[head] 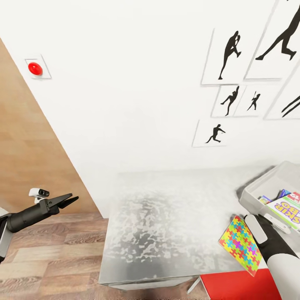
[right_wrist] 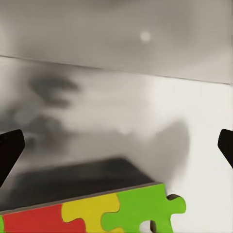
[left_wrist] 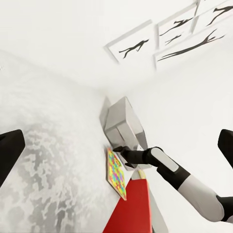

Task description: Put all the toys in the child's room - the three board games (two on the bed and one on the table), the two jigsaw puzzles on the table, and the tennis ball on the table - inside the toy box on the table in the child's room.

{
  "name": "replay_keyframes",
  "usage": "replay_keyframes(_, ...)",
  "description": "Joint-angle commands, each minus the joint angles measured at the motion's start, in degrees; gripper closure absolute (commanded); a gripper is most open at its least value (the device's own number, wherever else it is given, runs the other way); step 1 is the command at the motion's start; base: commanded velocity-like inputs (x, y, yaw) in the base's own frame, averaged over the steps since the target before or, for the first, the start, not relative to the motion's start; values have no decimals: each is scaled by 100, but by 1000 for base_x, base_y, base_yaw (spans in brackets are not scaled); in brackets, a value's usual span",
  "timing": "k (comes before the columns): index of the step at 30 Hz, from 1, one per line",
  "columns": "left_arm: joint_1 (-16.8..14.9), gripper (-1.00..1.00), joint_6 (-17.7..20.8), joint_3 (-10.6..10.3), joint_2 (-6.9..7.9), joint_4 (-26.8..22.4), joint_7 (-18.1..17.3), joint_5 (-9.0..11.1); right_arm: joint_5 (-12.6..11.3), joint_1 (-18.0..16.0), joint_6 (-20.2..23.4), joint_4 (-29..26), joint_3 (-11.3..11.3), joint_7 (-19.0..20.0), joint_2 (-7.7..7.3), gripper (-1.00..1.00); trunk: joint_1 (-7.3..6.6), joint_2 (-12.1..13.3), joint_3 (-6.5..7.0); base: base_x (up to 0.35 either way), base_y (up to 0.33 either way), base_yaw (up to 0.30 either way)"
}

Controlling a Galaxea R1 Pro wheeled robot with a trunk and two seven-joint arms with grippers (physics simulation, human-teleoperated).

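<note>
Room: a white wall with black baseball-silhouette posters (head: 225, 54) rises behind wood plank flooring (head: 46, 254).
Surface: the long pale grey mottled desk top (head: 166, 225) carries the task's things at its right end; a red chair (head: 237, 285) sits against its near edge.
Toy box: the shallow light grey rectangular bin (head: 266, 183) stands at the surface's far right with printed game boxes (head: 287, 206) already lying inside.
Jigsaw puzzle: a flat slab of pink, yellow, green, blue and orange interlocking pieces (head: 241, 245) is tilted above the surface, just beside the bin's near corner.
Right pincer: (head: 252, 223) it appears wide open by the puzzle's upper edge; the right wrist view shows its dark fingertips (right_wrist: 9, 155) spread to either side with the puzzle's green and yellow pieces between.
Left pincer: (head: 68, 201) it hangs well apart over the floor, open and empty.
Step in hand, by my judgement: grip the puzzle, carry it over the bin's rim, level it so its corner clears the wall, then release it low onto the game boxes.
Writing: a game box reads "SKIP BO" in large letters; other print is too small to read.
</note>
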Motion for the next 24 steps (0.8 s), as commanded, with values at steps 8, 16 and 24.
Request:
replay_keyframes(8, -4, -100, 61, 0, 1, -1, -24, -4, -23, -3, 33, -11, 4, -29, -1, -100, 3, -11, -85, -6, 0, 0)
replay_keyframes(16, -4, -100, 61, 0, 1, -1, -24, -8, -24, -2, 33, -11, 8, -29, -1, -100, 3, -11, -159, 0, 0, 0)
replay_keyframes(24, -4, -100, 61, 0, 1, -1, -24, -8, -21, -1, 33, -11, 9, -29, -1, -100, 3, -11, -233, 0, 0, 0)
